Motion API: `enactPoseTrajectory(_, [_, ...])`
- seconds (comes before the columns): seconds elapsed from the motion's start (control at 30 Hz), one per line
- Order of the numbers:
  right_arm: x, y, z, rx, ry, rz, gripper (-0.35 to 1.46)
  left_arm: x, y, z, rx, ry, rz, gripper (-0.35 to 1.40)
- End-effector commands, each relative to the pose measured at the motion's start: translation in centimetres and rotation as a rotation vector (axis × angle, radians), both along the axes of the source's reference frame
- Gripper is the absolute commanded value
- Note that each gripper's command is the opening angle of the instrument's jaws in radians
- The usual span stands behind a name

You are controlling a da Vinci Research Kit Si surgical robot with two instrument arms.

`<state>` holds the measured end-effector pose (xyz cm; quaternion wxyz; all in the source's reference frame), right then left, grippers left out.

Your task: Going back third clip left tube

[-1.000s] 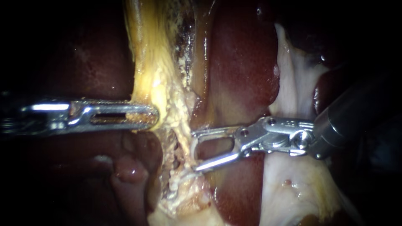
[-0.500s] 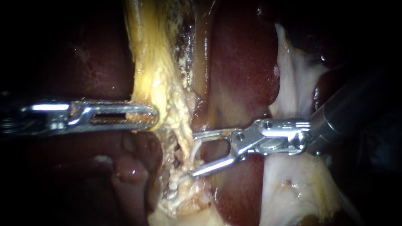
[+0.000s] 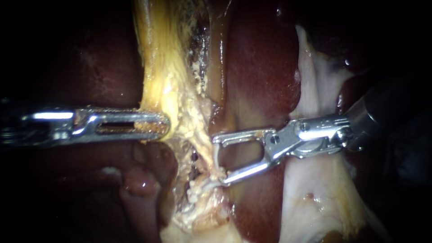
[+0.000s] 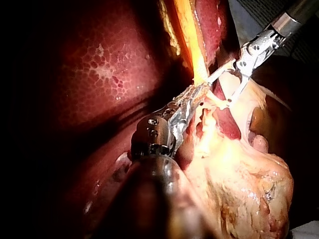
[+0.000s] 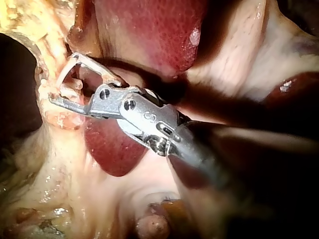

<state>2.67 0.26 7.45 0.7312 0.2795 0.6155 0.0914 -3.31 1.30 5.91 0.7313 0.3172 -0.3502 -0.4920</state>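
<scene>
On my far left, the left instrument (image 3: 165,125) comes in level, its jaws together and clamped on the edge of the yellow band (image 3: 162,67), which runs down from the top of the endoscope view. The left wrist view also shows those jaws buried in the yellow tissue. Below them sits dark liver (image 3: 139,184).

Just right of the band hangs a ragged, crumbly white strip (image 3: 198,189). I take the left tube to lie in this strip, but I cannot pick it out for certain.

The right instrument (image 3: 218,159) meets that strip with its jaws wide apart, the upper tip beside it and the lower tip touching the crumbly bits. A thin pale strand (image 3: 216,155) runs from tip to tip. I cannot tell whether it is the clip, the tube or a shred of tissue. The right wrist view shows the same strand across the open tips.

Behind the jaws is a red lobe (image 3: 261,67), and further right pale tissue (image 3: 315,90) beneath the shaft.
</scene>
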Motion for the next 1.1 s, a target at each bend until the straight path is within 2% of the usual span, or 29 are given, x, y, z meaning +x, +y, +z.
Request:
enactPoseTrajectory(0.03, [-0.01,0.00,-0.01,0.000,0.004,0.000,0.60,0.00,0.00,0.00,0.000,0.000,0.000,-0.35])
enactPoseTrajectory(0.23, [-0.12,0.05,-0.10,0.005,0.028,0.009,0.60,0.01,0.00,0.00,0.000,0.000,0.001,-0.35])
enactPoseTrajectory(0.43, [-0.20,0.10,-0.20,0.006,0.032,0.006,0.60,0.01,0.00,0.00,0.000,0.000,0.001,-0.35])
enactPoseTrajectory(0.73, [-0.20,0.12,-0.26,0.005,0.044,0.012,0.60,0.01,0.01,0.00,0.005,0.000,-0.002,-0.35])
enactPoseTrajectory(0.97, [-0.22,0.17,-0.33,0.041,0.049,0.024,0.60,0.01,0.01,0.01,0.010,0.000,-0.006,-0.35])
enactPoseTrajectory(1.03, [-0.24,0.15,-0.36,0.042,0.054,0.027,0.60,0.01,0.01,0.01,0.010,0.000,-0.006,-0.35])
enactPoseTrajectory(1.1, [-0.26,0.11,-0.42,0.015,0.067,0.016,0.60,0.01,0.01,0.01,0.015,0.001,-0.009,-0.35])
